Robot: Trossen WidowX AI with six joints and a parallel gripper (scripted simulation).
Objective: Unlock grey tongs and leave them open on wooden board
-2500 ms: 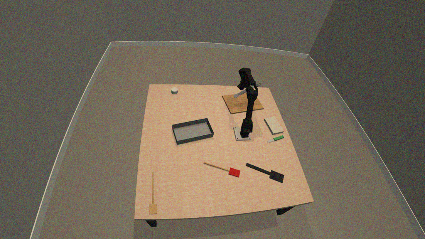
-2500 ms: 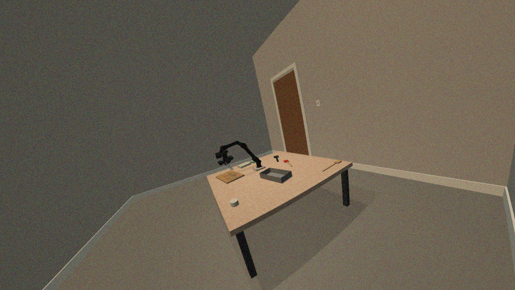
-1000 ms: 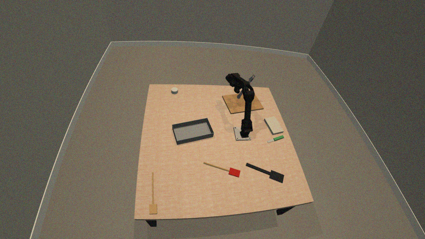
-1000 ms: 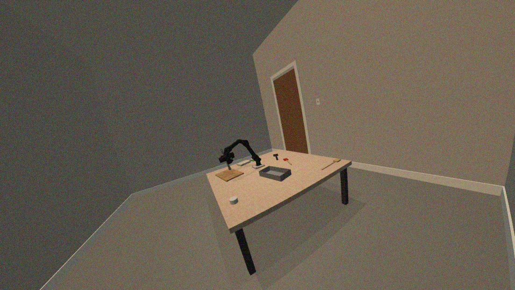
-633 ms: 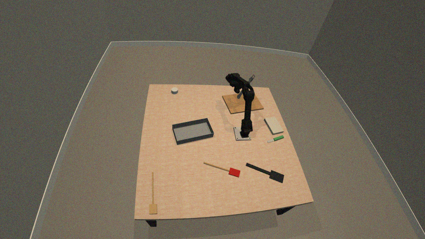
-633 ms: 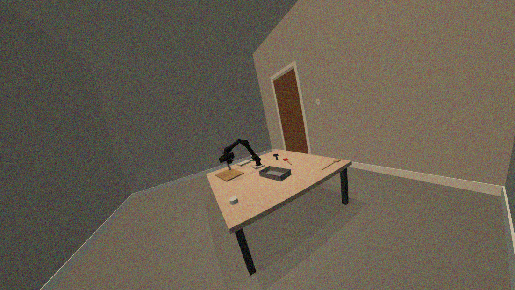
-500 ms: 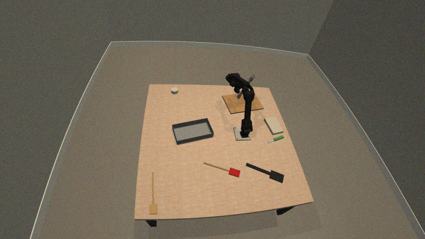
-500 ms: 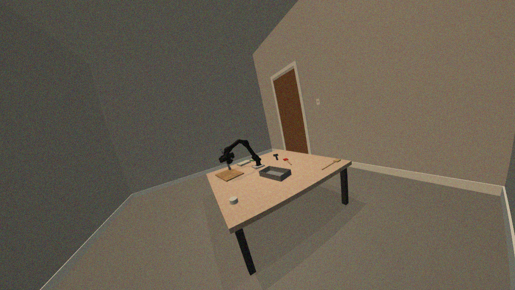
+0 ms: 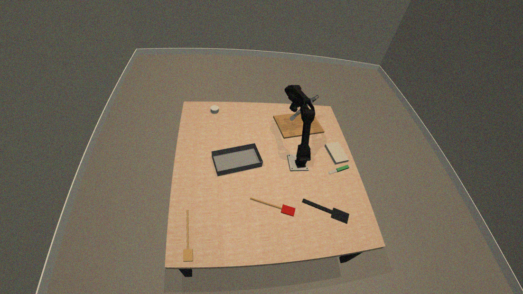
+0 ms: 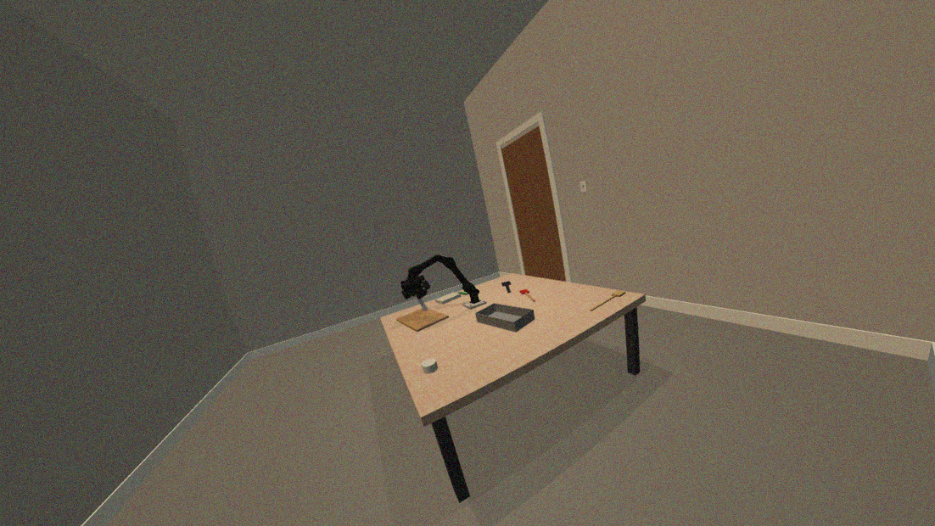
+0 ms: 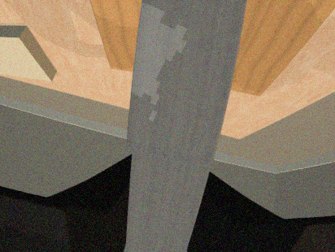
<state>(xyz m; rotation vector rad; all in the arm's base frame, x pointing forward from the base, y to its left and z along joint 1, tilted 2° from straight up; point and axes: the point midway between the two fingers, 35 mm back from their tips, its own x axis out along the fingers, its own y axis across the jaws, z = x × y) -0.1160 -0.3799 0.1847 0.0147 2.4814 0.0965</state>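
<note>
The grey tongs (image 9: 294, 115) (image 10: 422, 304) (image 11: 179, 102) are in the air above the wooden board (image 9: 290, 131) (image 10: 418, 321) (image 11: 262, 53). They look like one narrow bar, with no gap between their arms visible. They slant in the top view, one end over the board and the other beyond it to the upper right. My gripper (image 9: 303, 107) (image 11: 163, 162) is shut on the tongs, with a black finger on each side of them in the wrist view. The gripper and arm hide their middle in the top view. The lock cannot be made out. The roasting tin (image 9: 237, 170) (image 10: 498, 321) holds nothing.
A cream block (image 9: 336, 152) (image 11: 22, 58) and a green-handled knife (image 9: 342, 168) lie right of the arm's base. A red spatula (image 9: 288, 210), a black spatula (image 9: 340, 215) and a wooden spatula (image 9: 188, 254) lie at the front. A white round pot (image 9: 214, 108) (image 10: 428, 366) stands at the back left.
</note>
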